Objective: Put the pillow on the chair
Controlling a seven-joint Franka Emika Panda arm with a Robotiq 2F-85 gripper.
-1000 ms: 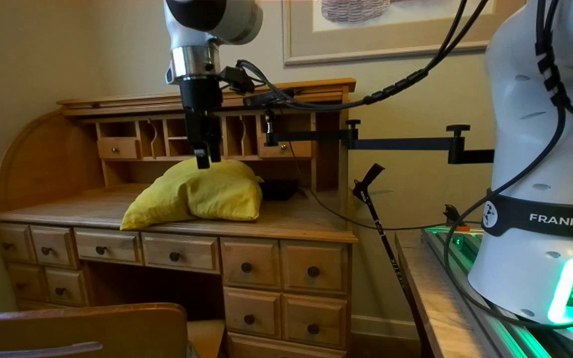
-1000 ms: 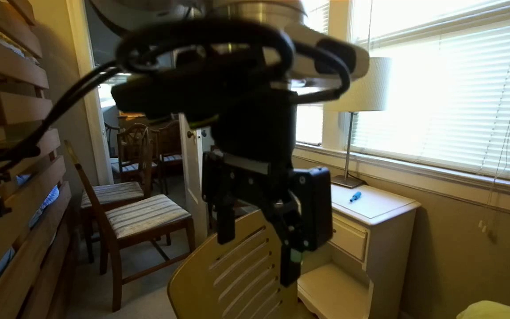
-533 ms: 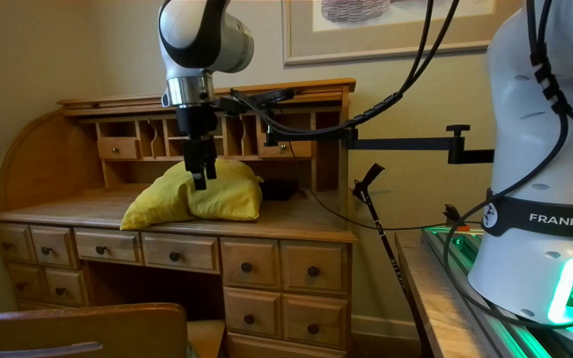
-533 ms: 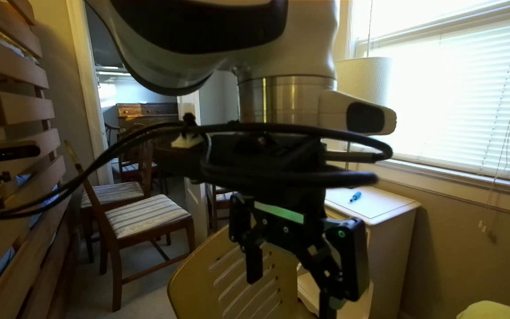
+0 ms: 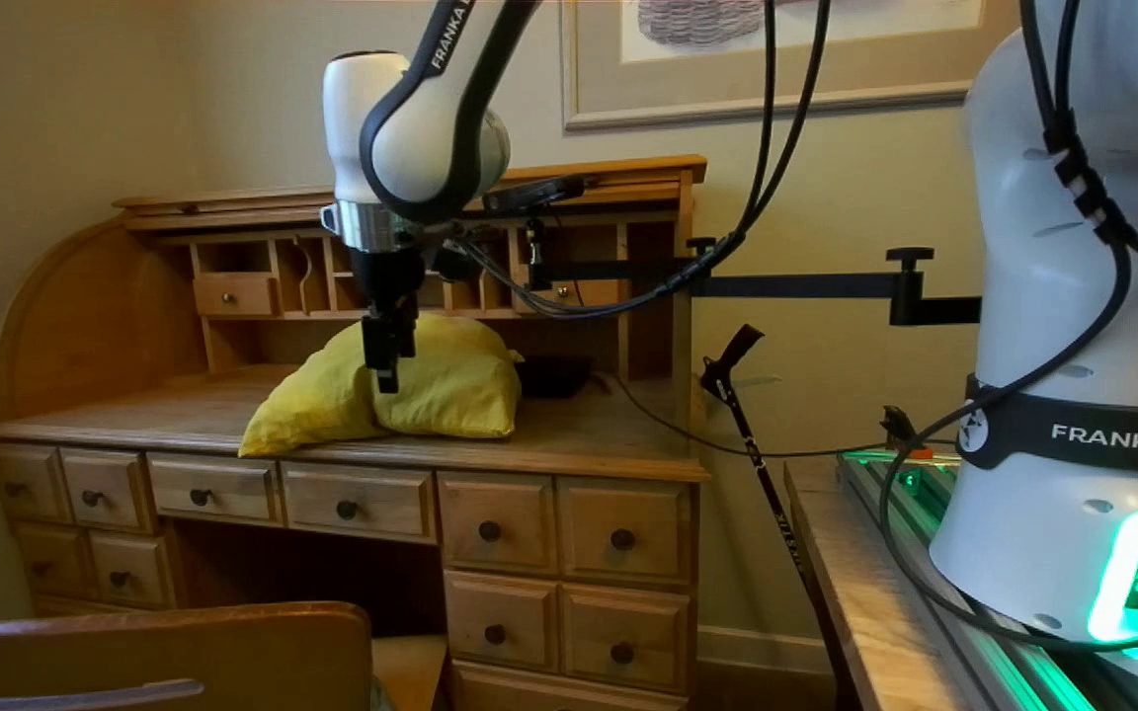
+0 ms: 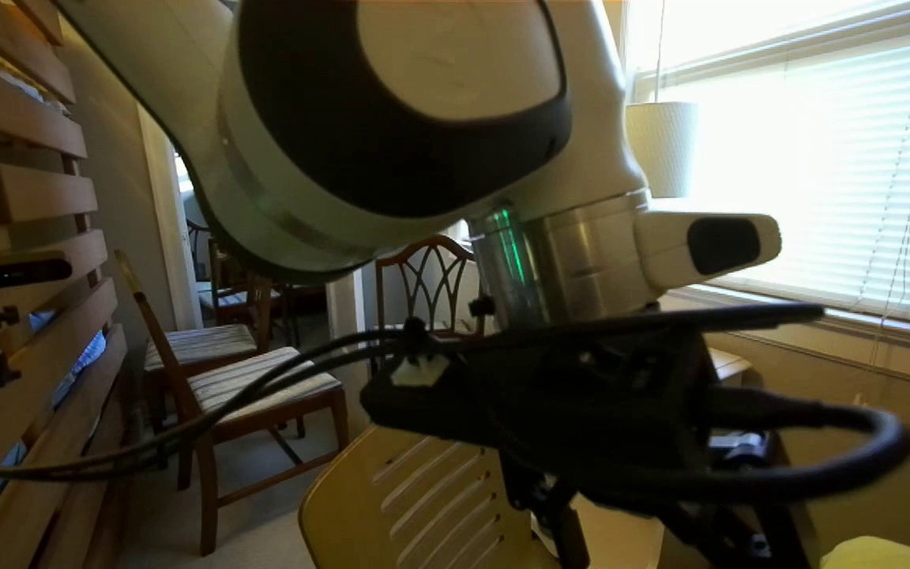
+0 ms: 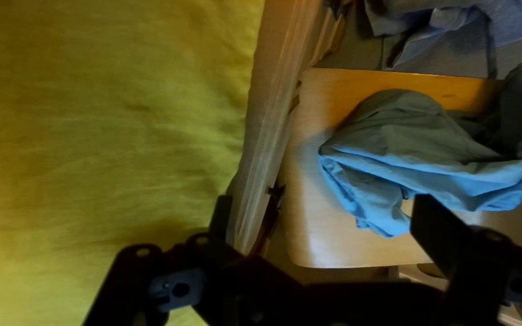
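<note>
The bright yellow pillow (image 5: 460, 385) lies wrinkled on the desktop, its near edge at the desk's front edge. It fills the left of the wrist view (image 7: 107, 136), and a corner shows in an exterior view (image 6: 866, 553). The brown wooden chair shows its back rail (image 5: 164, 657) and slotted back (image 6: 415, 506) in the exterior views, and its seat (image 7: 347, 249) in the wrist view. My gripper (image 5: 386, 380) is open and empty. In the wrist view its fingers (image 7: 322, 199) are wide apart, one over the pillow's edge side, the other over the chair seat. Contact with the pillow cannot be told.
A crumpled blue-grey cloth (image 7: 424, 145) lies on the chair seat. The roll-top desk (image 5: 569, 459) has a raised front edge line beside the chair. A black camera arm (image 5: 796, 286) reaches over the desk's right side. A black stick (image 5: 767, 474) leans there. Striped-seat chairs (image 6: 265, 383) stand behind.
My gripper has come down, in front of the pillow in an exterior view, and has shifted toward the pillow's side in an exterior view. The pillow and chair have not moved.
</note>
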